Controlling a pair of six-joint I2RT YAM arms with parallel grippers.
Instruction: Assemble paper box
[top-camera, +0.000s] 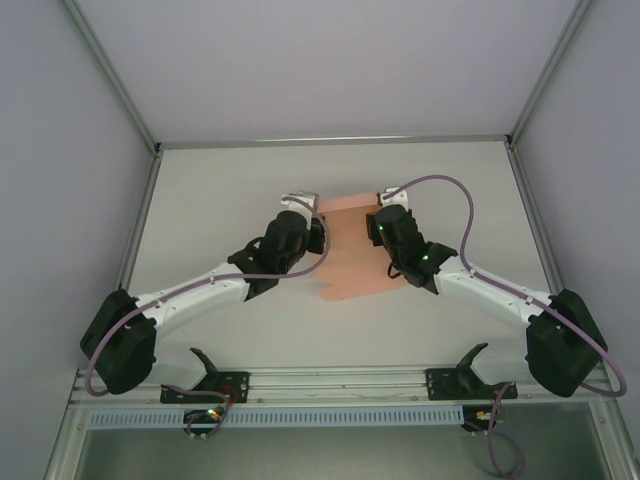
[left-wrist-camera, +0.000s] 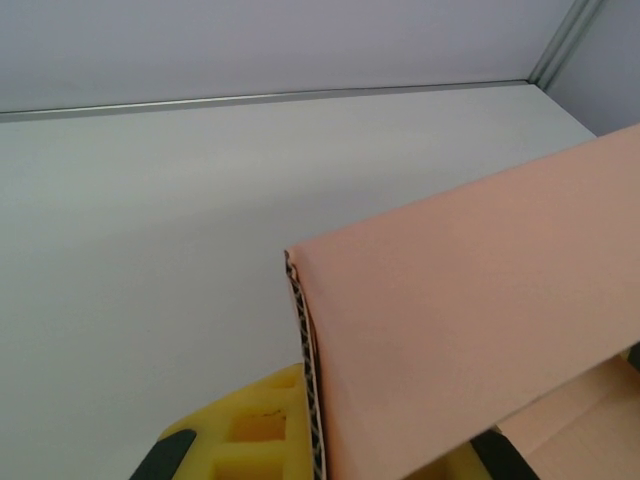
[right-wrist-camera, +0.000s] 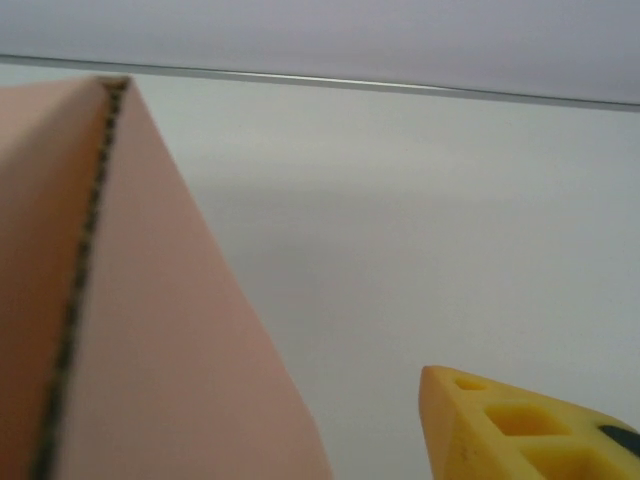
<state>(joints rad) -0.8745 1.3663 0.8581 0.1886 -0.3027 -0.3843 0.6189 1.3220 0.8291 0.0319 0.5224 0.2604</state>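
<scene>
The paper box (top-camera: 350, 255) is a salmon-pink corrugated sheet, partly folded, lying mid-table between my two grippers. My left gripper (top-camera: 318, 235) is at its left side and shut on a raised flap. In the left wrist view that flap (left-wrist-camera: 470, 310) stands between the yellow fingers (left-wrist-camera: 250, 430), corrugated edge toward the camera. My right gripper (top-camera: 378, 226) hovers at the sheet's upper right corner and is open. In the right wrist view one yellow finger (right-wrist-camera: 520, 430) stands apart from the card (right-wrist-camera: 150, 340), with bare table between them. Its other finger is hidden.
The white table (top-camera: 220, 190) is walled by pale panels with a metal frame rail (top-camera: 330, 141) along the back. Two black stands (top-camera: 215, 375) (top-camera: 465, 372) sit on the near rail by the arm bases.
</scene>
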